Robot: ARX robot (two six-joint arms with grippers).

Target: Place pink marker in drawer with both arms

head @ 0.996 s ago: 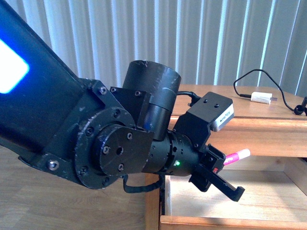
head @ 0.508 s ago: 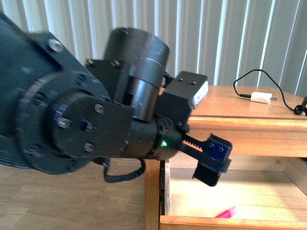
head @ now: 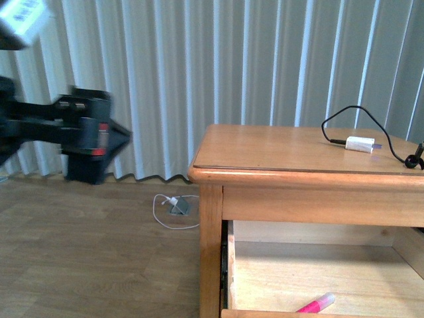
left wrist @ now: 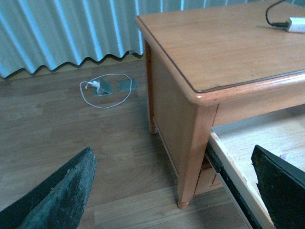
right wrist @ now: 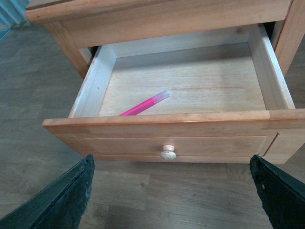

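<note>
I count one table (head: pixel 278 149). It has one drawer (right wrist: pixel 167 138), and the drawer front carries one knob (right wrist: pixel 167 152). Inside the drawer I see one marker (right wrist: pixel 143 104). On the table top there is one charger (head: pixel 360 143) with one black cable (head: pixel 336 140). On the floor left of the table I make out two small plates (left wrist: pixel 101 88), side by side, and one white cord (left wrist: pixel 101 108) looped by them. One left gripper (head: pixel 99 139) shows left of the table in the front view. Each wrist view shows two fingers (left wrist: pixel 62 191), so four in all.
</note>
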